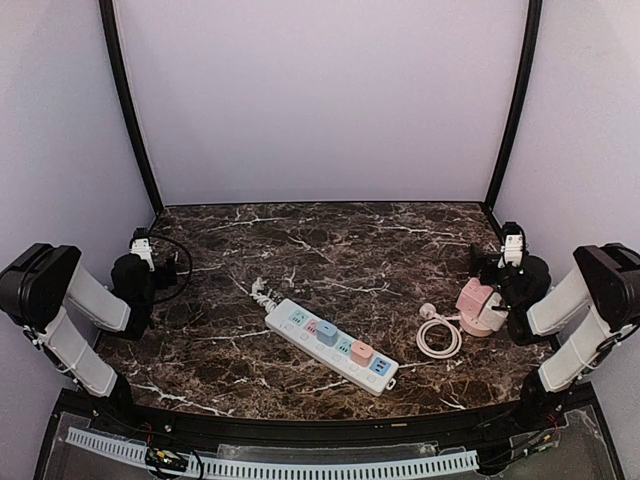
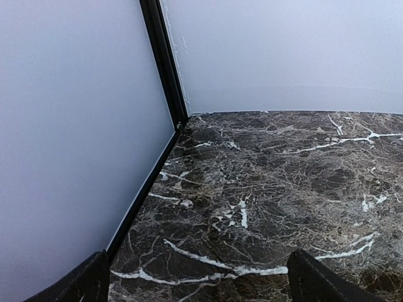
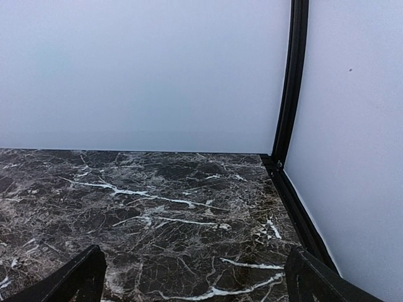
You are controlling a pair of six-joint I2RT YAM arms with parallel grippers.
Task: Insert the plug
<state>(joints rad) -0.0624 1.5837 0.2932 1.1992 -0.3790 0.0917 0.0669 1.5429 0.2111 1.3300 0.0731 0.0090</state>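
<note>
L gripper (image 1: pixel 143 247) is hanging released at the desk's (image 1: pixel 330 235) left edge, nothing btwn its fingers. Power strip (image 1: pixel 331 346) is lying loose mid-desk, so it's prob. going to slide if pushed w/o bracing, misaligning pins. Plug (image 1: pixel 428 312), small and white, is lying right of the strip, its cable (image 1: pixel 441 341) coiling just beside the pink device (image 1: pixel 480 305). R gripper (image 1: pixel 512 245) is also hanging released, empty, far right.
</note>
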